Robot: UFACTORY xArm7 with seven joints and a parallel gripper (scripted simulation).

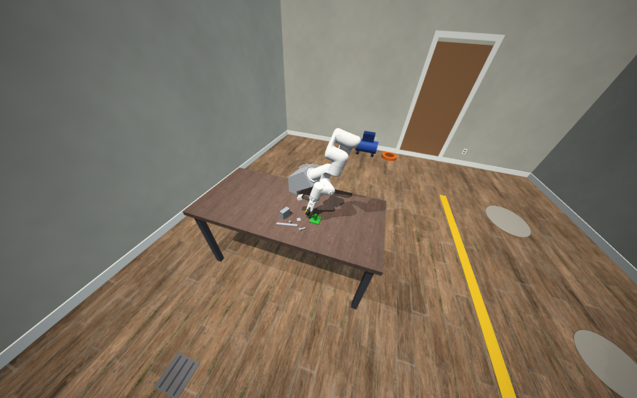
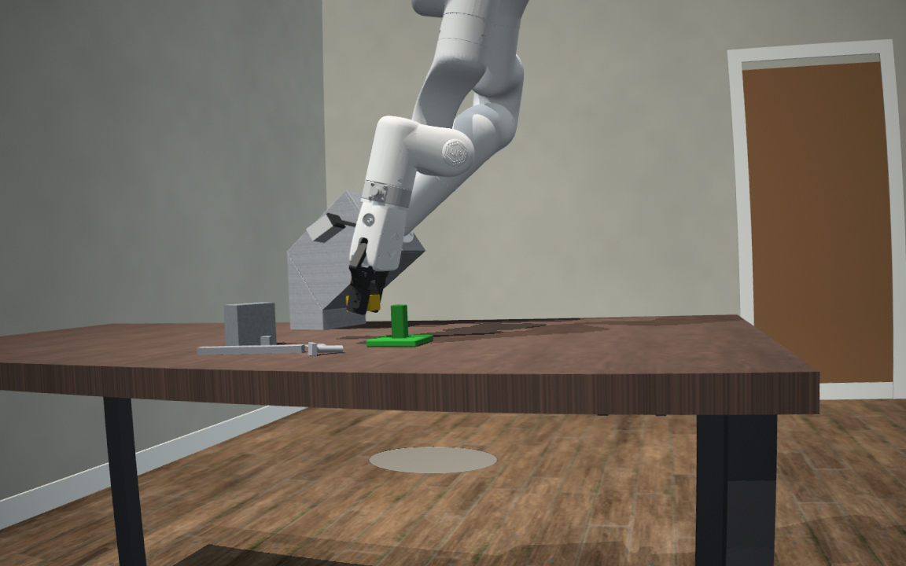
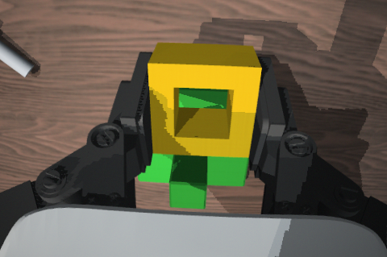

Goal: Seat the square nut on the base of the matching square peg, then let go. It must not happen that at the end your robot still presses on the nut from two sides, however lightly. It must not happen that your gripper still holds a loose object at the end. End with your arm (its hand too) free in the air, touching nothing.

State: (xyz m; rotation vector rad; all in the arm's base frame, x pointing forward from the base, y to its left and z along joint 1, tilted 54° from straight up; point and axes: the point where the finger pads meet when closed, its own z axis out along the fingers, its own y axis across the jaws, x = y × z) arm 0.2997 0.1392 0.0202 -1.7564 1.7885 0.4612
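Note:
My gripper (image 2: 365, 299) (image 3: 203, 80) (image 1: 308, 210) is shut on a yellow square nut (image 3: 205, 68) (image 2: 363, 303). It holds the nut in the air, tilted, just left of the green square peg (image 2: 399, 320) (image 1: 315, 218) and about level with the peg's top. The peg stands upright on its flat green base (image 2: 399, 340) (image 3: 228, 172) on the table (image 2: 583, 358). In the wrist view green shows through the nut's square hole, and the peg (image 3: 189, 189) and base show below the nut.
A grey cube (image 2: 250, 322) (image 1: 285, 213), a flat grey bar (image 2: 248, 349) (image 1: 286, 224) and a small grey bolt (image 2: 325, 347) lie left of the peg. A large grey block (image 2: 315, 281) stands behind my gripper.

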